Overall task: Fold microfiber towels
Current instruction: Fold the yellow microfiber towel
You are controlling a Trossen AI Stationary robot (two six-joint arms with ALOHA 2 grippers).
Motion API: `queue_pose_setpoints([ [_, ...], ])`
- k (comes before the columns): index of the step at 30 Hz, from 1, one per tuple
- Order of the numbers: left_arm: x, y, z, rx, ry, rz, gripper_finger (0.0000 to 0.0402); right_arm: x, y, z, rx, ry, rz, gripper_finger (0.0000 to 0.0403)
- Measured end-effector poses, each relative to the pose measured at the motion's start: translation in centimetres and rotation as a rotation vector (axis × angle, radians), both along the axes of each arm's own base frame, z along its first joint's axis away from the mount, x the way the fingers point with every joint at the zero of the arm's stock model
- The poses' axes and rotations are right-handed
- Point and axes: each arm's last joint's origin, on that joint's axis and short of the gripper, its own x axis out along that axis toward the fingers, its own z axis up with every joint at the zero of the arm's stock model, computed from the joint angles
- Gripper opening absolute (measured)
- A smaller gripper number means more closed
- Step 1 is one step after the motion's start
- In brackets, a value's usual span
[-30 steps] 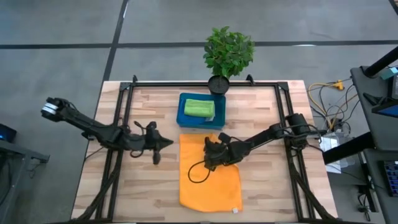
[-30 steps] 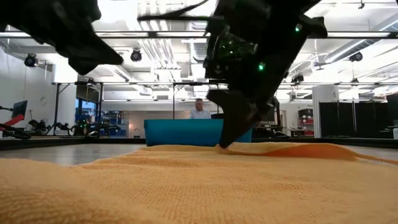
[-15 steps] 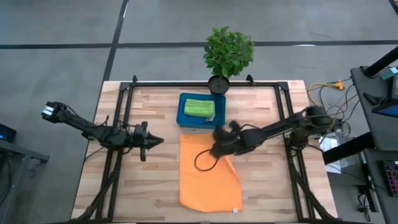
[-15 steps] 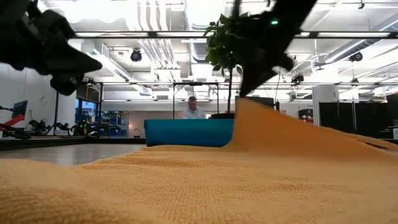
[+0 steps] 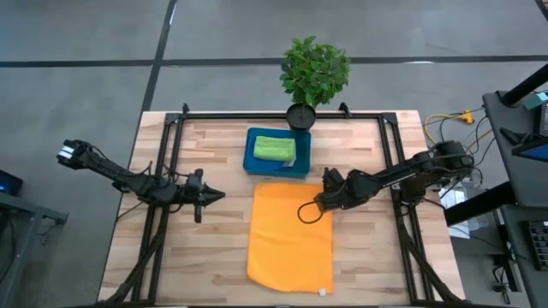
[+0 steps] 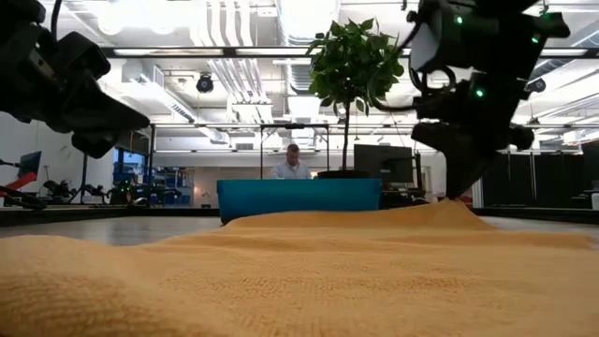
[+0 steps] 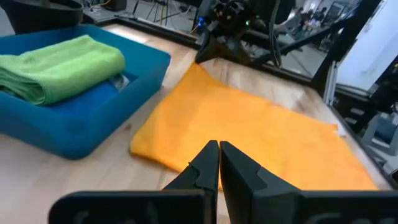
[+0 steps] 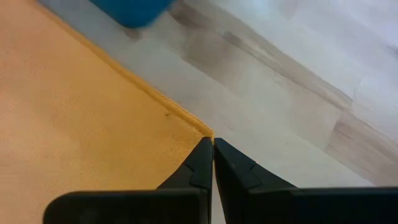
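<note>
Right gripper [image 8: 212,146] pinching orange towel [image 5: 291,235] corner.
Right wrist view confirms the clamp; left gripper [image 5: 216,196] clenched empty, worktop's left edge.

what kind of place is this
Likely a robotics lab or workshop: a wooden table in a black metal frame, exposed ceiling ducts, and monitors and equipment racks beyond.

So the table [image 5: 205,145] is a light wooden plank top with a black metal frame running round its edges. Lying flat on it, in the middle toward the near side, is an orange towel [image 5: 289,239] spread out (one far corner is a bit rumpled). Just past the towel's far edge sits a blue tray [image 5: 251,158], and a potted plant [image 5: 314,73] stands at the far edge behind the tray.
</note>
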Motion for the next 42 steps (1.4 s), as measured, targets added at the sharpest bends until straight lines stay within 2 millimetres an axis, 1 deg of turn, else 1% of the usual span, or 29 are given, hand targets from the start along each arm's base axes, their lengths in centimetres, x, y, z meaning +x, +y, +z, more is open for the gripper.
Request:
queue_pose_setpoints([
  [2,0.1,0.0,-0.2,0.006,0.017,0.000,0.0000,-0.3,-0.2,-0.4,-0.001,0.017,-0.012,0.0008],
  [10,0.3,-0.1,-1.0,0.032,0.084,0.000,0.0000,0.0,-1.0,-0.4,-0.005,-0.004,-0.020,0.0011],
  [14,0.5,-0.2,-1.1,0.037,0.092,0.007,0.0000,0.2,-1.2,-0.4,-0.002,-0.022,-0.041,0.0026],
  [20,0.7,0.0,-1.0,0.049,0.074,0.081,0.0000,0.3,-1.1,-0.2,0.007,-0.040,-0.057,0.0054],
  [32,0.6,0.0,-1.0,0.052,0.075,0.080,0.0000,0.5,-1.1,0.0,0.007,-0.042,-0.050,0.0087],
  [34,0.6,0.0,-1.1,0.053,0.075,0.084,0.0000,0.6,-1.0,0.6,0.016,-0.054,-0.031,0.0090],
  [36,0.6,0.1,-1.0,0.058,0.073,0.110,0.0000,0.8,-0.8,1.5,0.028,-0.073,0.012,0.0093],
  [42,0.6,0.1,-1.0,0.060,0.070,0.120,0.0000,1.1,0.1,5.6,-0.015,-0.167,0.169,0.0097],
])
